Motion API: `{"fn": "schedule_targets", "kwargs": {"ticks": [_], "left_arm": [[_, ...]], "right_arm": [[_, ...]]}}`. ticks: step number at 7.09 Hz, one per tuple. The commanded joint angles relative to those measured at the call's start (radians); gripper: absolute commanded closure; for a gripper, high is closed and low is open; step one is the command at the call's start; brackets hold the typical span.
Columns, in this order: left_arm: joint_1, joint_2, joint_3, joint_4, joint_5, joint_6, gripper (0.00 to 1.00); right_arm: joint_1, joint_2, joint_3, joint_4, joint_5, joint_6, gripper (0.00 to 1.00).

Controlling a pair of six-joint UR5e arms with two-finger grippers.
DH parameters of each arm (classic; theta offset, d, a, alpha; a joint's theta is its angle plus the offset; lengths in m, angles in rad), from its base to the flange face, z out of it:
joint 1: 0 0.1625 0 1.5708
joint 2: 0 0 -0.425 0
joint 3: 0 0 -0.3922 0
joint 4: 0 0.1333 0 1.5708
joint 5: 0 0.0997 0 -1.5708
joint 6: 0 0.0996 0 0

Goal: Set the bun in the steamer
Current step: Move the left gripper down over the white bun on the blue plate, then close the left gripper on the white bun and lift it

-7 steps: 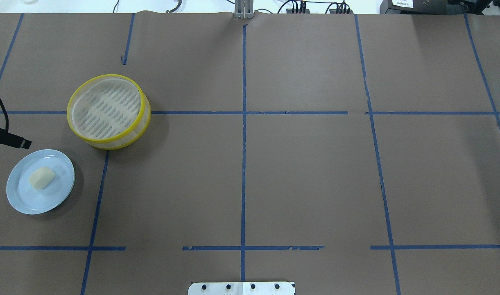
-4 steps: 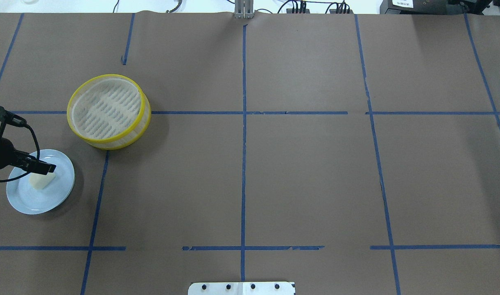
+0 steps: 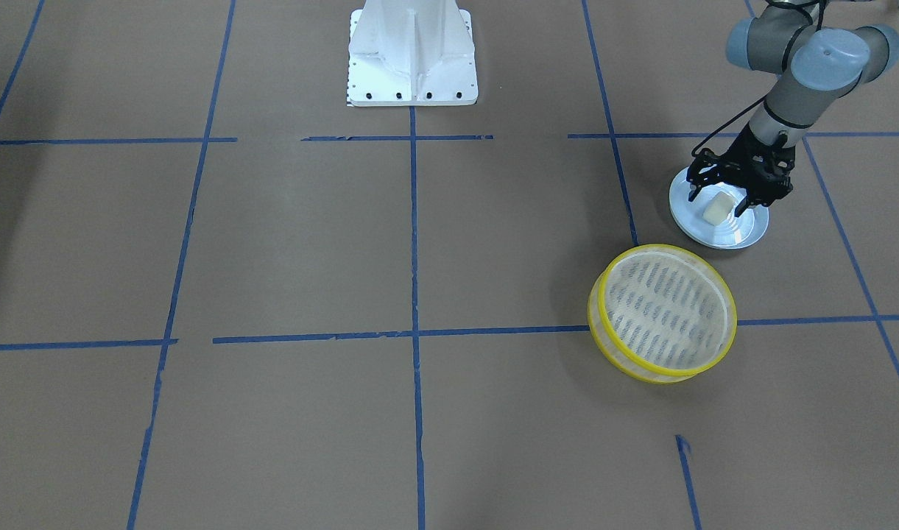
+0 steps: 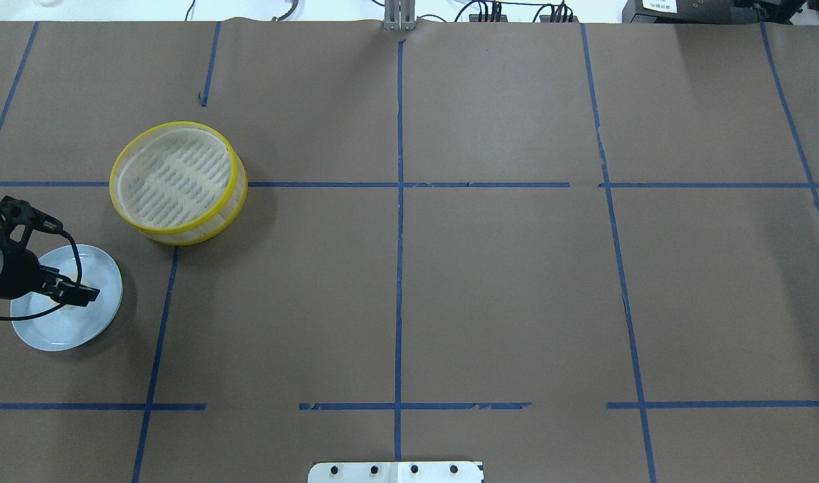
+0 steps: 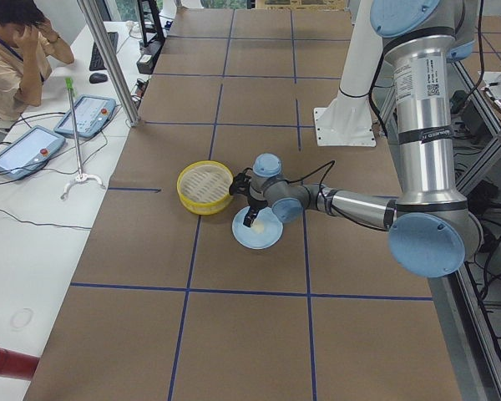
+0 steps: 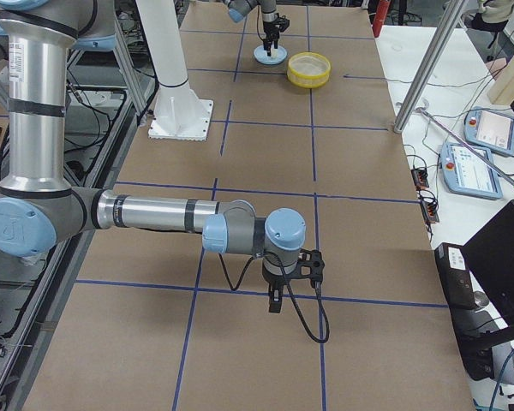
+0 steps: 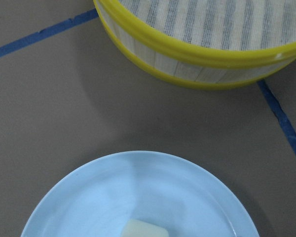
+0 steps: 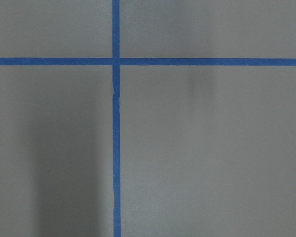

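Observation:
The bun [image 3: 716,208] is a small cream lump lying on a pale blue plate [image 3: 721,235]. The steamer [image 3: 666,313], a round basket with yellow rims, stands empty beside the plate, and also shows in the overhead view [image 4: 174,178]. My left gripper [image 3: 720,200] hangs low over the plate, open, with a finger on each side of the bun. From overhead the left gripper [image 4: 70,294] hides the bun. The left wrist view shows the bun's top [image 7: 144,229], the plate [image 7: 138,192] and the steamer [image 7: 212,29]. My right gripper [image 6: 274,301] shows only in the exterior right view, above bare table; I cannot tell whether it is open or closed.
The table is brown paper with blue tape lines. The robot's white base [image 3: 412,51] stands at mid-table. An operator [image 5: 17,50] sits at a side table with tablets [image 5: 83,115] beyond the steamer's side.
My left gripper has come in from the table's left edge to over the plate and now covers the bun. The bun, plate and steamer have not moved.

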Motion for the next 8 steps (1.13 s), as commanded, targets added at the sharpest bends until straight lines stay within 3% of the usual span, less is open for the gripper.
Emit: {"fn": "schedule_targets", "kwargs": {"ticks": [1,3,7,8], "left_arm": [[0.004,0.002,0.009,0.001,0.001,0.005,0.15],[0.004,-0.003,0.015,0.000,0.002,0.007,0.22],[0.009,-0.010,0.053,0.000,0.011,0.016,0.25],[0.009,-0.010,0.054,0.000,0.055,0.031,0.30]], "right_arm": [[0.000,0.000,0.000,0.000,0.000,0.000,0.00],[0.000,0.000,0.000,0.001,0.000,0.000,0.00],[0.000,0.000,0.000,0.000,0.000,0.000,0.00],[0.000,0.000,0.000,0.000,0.000,0.000,0.00]]}}
